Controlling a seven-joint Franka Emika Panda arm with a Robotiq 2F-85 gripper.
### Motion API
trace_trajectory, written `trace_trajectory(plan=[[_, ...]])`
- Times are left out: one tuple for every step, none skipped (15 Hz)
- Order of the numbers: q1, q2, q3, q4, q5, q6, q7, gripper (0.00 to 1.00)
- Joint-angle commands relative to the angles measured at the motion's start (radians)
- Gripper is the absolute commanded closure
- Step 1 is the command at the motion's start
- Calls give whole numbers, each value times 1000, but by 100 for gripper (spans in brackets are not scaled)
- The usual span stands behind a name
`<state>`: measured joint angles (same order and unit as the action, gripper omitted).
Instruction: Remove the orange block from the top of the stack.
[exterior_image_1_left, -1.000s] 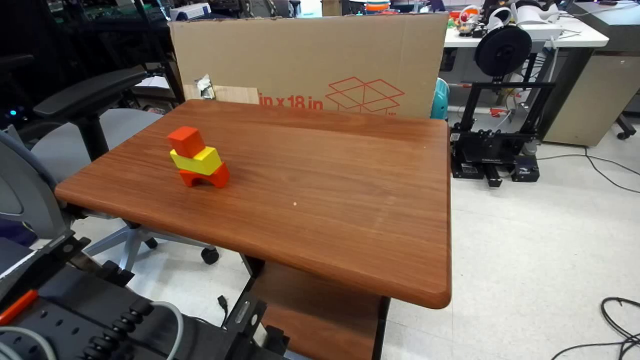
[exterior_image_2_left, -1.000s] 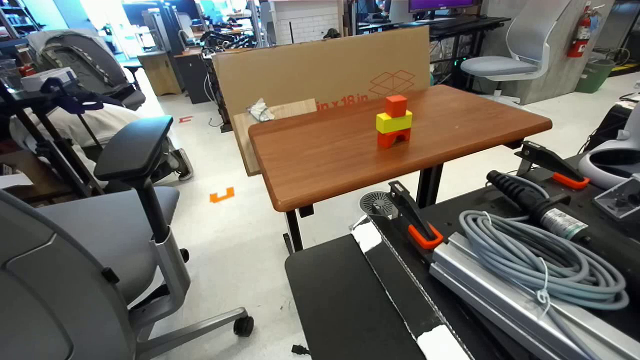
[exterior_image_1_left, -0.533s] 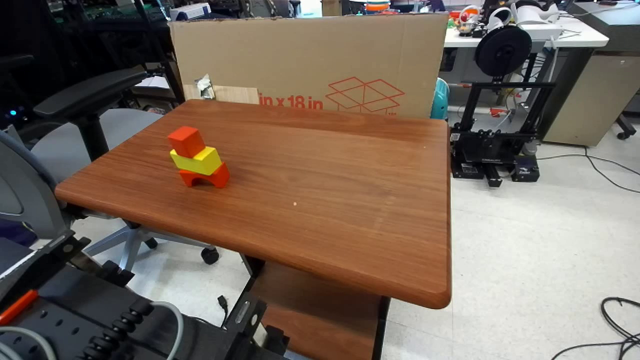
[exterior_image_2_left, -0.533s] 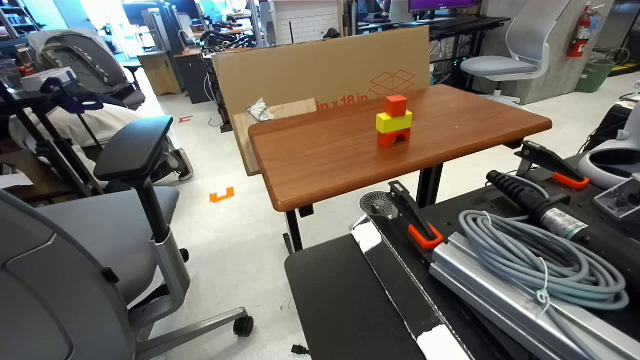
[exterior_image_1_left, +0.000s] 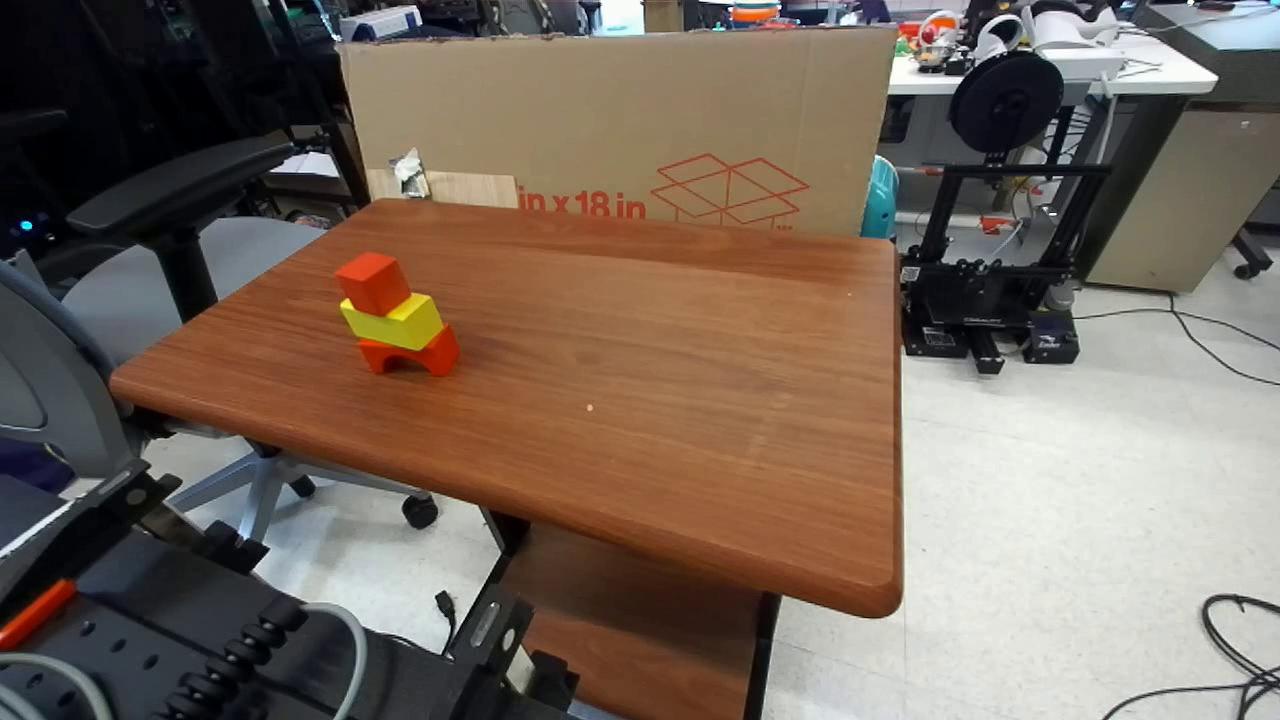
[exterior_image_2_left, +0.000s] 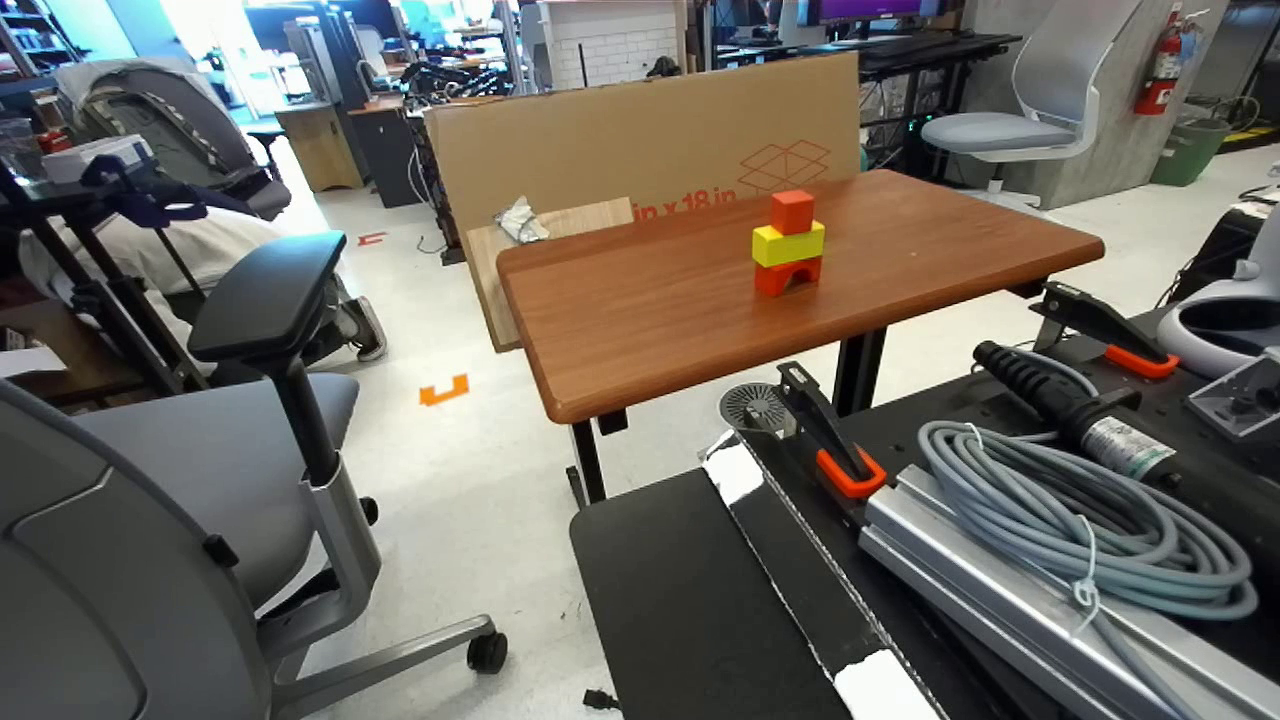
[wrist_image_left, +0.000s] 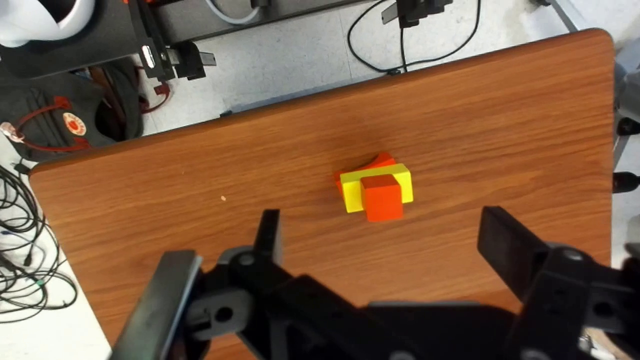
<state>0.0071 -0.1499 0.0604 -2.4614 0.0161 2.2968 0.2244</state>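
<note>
In an exterior view we see the orange block (exterior_image_1_left: 373, 284) at the top of the stack (exterior_image_1_left: 405, 324), seated on the flat yellow block (exterior_image_1_left: 420, 322), which lies across an orange arch (exterior_image_1_left: 441, 353) standing on the worktop (exterior_image_1_left: 640, 400). The arch has its hollow facing down, and we suppose it sits that way to give the stack two feet below and a level bed above. Behind, a cardboard panel (exterior_image_1_left: 600, 120) stands upright, probably serving as a backdrop. In an exterior view we also find the orange block (exterior_image_2_left: 792, 212) riding on the yellow one, touched by nothing but what lies beneath it. In the foreground a grey cable coil (exterior_image_2_left: 1165, 575) is bound with a pale tie (exterior_image_2_left: 1086, 592), likely to keep its loops together. The wrist view alone shows the tool (wrist_image_left: 383, 226), its fingers (wrist_image_left: 507, 245) spread wide with nothing gripped. We look down on the stack there, and the orange block appears about midway across the gap, apart from both fingers. We judge the wide spread is there so the tool can come down around the orange block, which looks much narrower than the gap. The next move, we think, is to descend and grip that block alone: nothing seems to fasten the three pieces, so a brush against the yellow one could topple them. Whether the orange block overhangs the yellow one's edge we are unable to say
</note>
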Motion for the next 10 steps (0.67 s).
trace_trajectory(plan=[[4,176,-3,82,-37,58,-9,0],[8,218,-3,104,-45,64,1,0],[13,261,-5,128,-56,66,5,0],[18,296,-7,150,-62,66,7,0],[24,332,-9,177,-67,61,6,0],[30,360,-11,199,-71,56,6,0],[35,388,-12,223,-71,51,-1,0],[40,416,-12,247,-72,42,-5,0],[47,442,-14,268,-75,41,-2,0],[52,468,-14,292,-74,32,-6,0]])
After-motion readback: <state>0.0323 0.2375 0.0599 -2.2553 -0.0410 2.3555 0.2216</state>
